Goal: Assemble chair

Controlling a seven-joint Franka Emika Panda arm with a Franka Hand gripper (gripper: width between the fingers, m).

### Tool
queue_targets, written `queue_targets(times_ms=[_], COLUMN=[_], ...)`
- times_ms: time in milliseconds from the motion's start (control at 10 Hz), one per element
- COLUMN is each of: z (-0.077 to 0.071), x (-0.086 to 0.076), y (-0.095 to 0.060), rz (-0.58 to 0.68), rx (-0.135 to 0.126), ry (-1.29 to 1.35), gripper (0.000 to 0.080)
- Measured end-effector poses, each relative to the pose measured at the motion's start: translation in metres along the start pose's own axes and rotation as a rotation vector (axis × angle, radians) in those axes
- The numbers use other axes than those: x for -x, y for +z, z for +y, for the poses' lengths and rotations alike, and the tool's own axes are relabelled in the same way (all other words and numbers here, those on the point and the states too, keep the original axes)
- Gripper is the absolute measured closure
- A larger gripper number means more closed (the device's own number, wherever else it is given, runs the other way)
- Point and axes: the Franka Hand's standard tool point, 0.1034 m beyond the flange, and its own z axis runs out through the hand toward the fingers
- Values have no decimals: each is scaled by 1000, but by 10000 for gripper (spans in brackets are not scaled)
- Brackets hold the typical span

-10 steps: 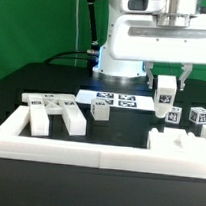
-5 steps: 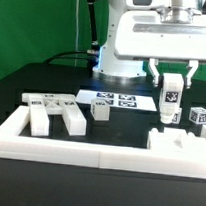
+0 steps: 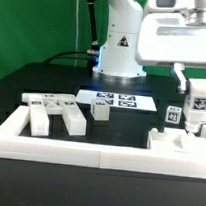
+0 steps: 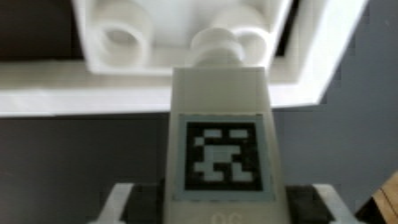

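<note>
My gripper is shut on a white chair post with a black-and-white tag, holding it upright at the exterior view's right. The post's lower tip hangs just above a chunky white chair block at the front right. In the wrist view the post runs out from between my fingers, and its far end reaches one of two round holes in that block. Whether the tip touches the hole is unclear. The gripper clamps the post from both sides.
Flat white chair slabs and a small tagged block lie at the left. Another tagged cube stands beside the held post. The marker board lies by the robot base. A long low white border wall runs along the front.
The gripper has carried the post toward the exterior view's right, from beside the tagged cubes to above the front right block. Its grip has stayed the same.
</note>
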Motion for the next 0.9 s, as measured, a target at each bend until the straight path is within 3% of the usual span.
queue_targets(times_ms=[500,900], z=[0,-13], x=[2,7], y=[1,11], rz=[13,59], rx=[1,-5], ry=[-1,-24], gripper=[509,509])
